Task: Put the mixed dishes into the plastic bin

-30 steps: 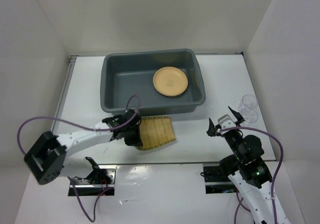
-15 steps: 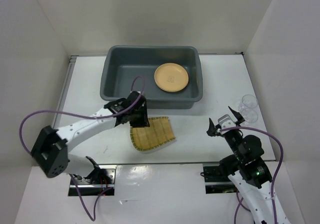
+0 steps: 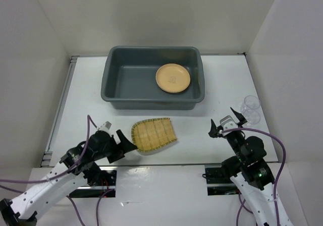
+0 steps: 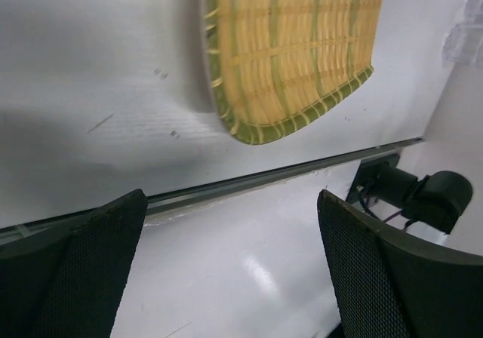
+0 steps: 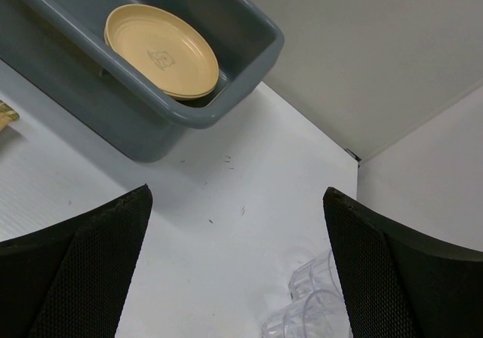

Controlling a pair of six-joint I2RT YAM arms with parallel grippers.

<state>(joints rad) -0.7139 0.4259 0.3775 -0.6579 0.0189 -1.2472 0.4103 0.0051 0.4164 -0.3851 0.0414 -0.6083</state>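
Tray step: bamboo tray lies on worktop just near of plastic bin, L gripper wide, empty at its left, R gripper wide; next needs rim grasp + lift over wall.

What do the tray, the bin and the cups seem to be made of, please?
Tray: woven strips, likely bamboo, matte yellow-green; the weave shows. Bin: dark grey moulded plastic, smooth, slightly glossy, rounded rim. Cups: transparent; plastic or glass, I cannot tell.

One dark grey plastic bin stands at the far side, one tan-orange plate showing inside. One woven bamboo tray lies nearer, and two clear cups sit at the right.
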